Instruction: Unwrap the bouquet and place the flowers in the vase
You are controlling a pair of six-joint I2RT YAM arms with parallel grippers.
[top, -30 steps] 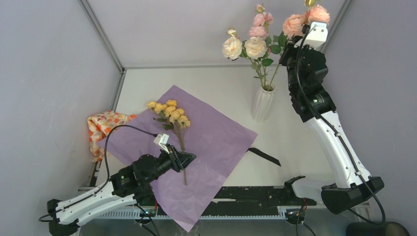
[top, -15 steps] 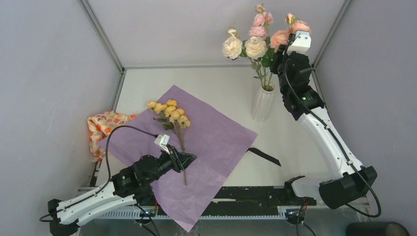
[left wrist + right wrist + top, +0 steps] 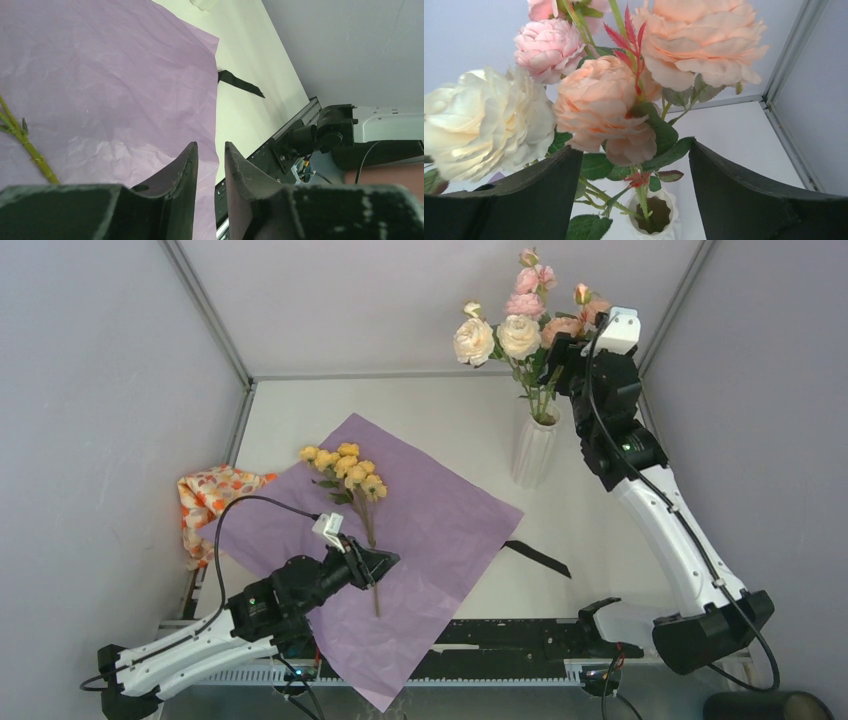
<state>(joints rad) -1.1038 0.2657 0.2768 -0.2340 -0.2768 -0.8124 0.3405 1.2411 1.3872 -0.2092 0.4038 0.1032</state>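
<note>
The white ribbed vase (image 3: 535, 450) stands at the back right and holds cream (image 3: 497, 337), pink (image 3: 527, 290) and peach flowers (image 3: 570, 322). My right gripper (image 3: 560, 352) hovers above it, open wide. In the right wrist view the peach rose (image 3: 599, 110) and its stem hang free between the fingers, the stem reaching into the vase mouth (image 3: 672, 212). The bouquet is unwrapped: its lilac paper (image 3: 430, 510) lies flat with a yellow flower sprig (image 3: 345, 468) on it. My left gripper (image 3: 385, 562) sits low over the sprig's stem (image 3: 30, 147), its jaws a narrow gap apart with nothing between them.
A black ribbon (image 3: 537, 558) lies on the table right of the paper. An orange floral-patterned cloth (image 3: 205, 495) is bunched at the left wall. Grey walls close in on the left, back and right. A black rail (image 3: 520, 640) runs along the near edge.
My right gripper has gone from shut to wide open, letting go of the peach rose, which has dropped lower into the vase. The left arm has stayed in place, its jaws parting slightly.
</note>
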